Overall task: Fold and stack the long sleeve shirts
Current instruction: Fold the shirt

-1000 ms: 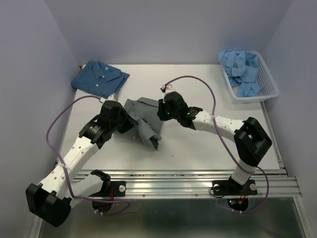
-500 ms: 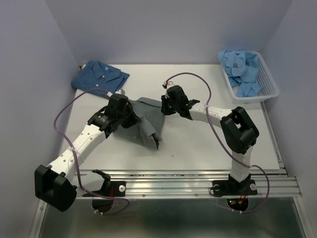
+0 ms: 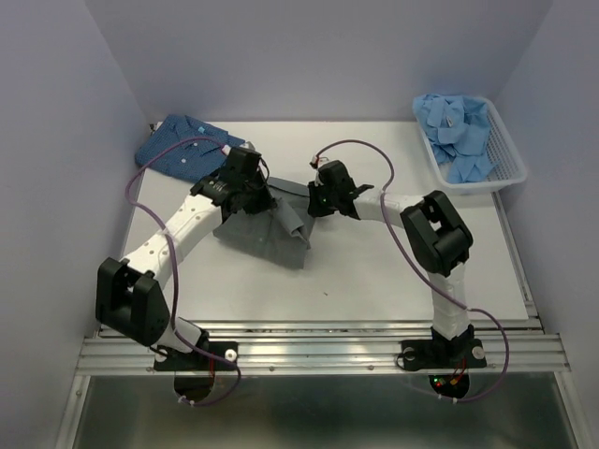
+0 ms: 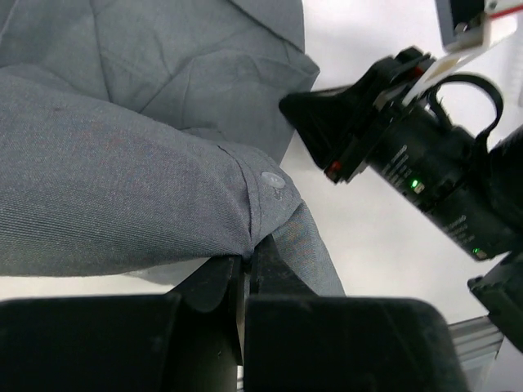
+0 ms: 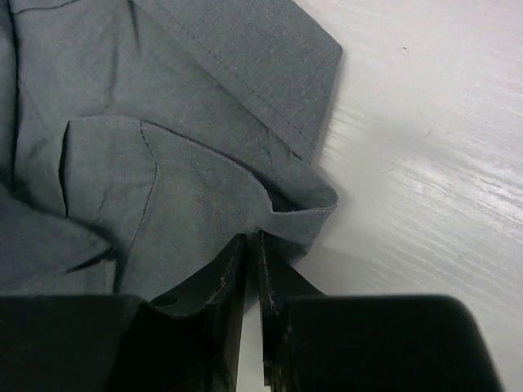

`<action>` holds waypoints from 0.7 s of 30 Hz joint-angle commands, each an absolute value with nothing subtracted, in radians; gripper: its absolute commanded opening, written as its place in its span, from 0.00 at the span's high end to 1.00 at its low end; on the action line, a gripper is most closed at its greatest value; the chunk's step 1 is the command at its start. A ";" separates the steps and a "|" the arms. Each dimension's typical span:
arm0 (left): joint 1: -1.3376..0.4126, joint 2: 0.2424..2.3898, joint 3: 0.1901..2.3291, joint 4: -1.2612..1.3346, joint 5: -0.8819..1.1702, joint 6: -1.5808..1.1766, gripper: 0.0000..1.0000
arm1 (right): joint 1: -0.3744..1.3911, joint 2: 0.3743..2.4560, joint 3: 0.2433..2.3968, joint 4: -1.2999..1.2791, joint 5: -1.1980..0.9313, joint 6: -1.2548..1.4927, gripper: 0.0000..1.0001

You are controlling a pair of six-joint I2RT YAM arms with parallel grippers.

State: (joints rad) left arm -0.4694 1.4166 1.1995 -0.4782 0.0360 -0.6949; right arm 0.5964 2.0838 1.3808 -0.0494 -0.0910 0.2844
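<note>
A dark grey shirt (image 3: 267, 234) lies partly folded at the middle of the table. My left gripper (image 3: 255, 192) is shut on a buttoned edge of the dark grey shirt (image 4: 163, 204), pinched at the fingertips (image 4: 245, 263). My right gripper (image 3: 314, 198) is shut on a folded edge of the dark grey shirt (image 5: 204, 163), close to the left one; its tips (image 5: 252, 241) bite the cloth. A folded dark blue patterned shirt (image 3: 182, 148) rests at the back left. Light blue shirts (image 3: 459, 131) fill the basket.
The white slatted basket (image 3: 510, 168) stands at the back right corner. Purple cables loop over both arms. Walls close in the table on the left, back and right. The right gripper body (image 4: 409, 163) fills the right of the left wrist view.
Both arms have swung toward the back of the table, carrying the grey shirt's edge with them. The right jaws have closed further on the cloth.
</note>
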 commanded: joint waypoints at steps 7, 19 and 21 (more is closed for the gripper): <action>-0.469 1.718 1.549 -0.486 0.015 -0.562 1.00 | 0.578 2.106 1.405 -0.055 -0.155 0.275 0.84; -0.471 2.036 1.848 -0.591 -0.015 -0.505 1.00 | 0.569 2.099 1.396 -0.057 -0.204 0.281 0.84; -0.469 2.058 1.859 -0.591 -0.015 -0.505 1.00 | 0.560 2.086 1.391 -0.063 -0.202 0.299 0.84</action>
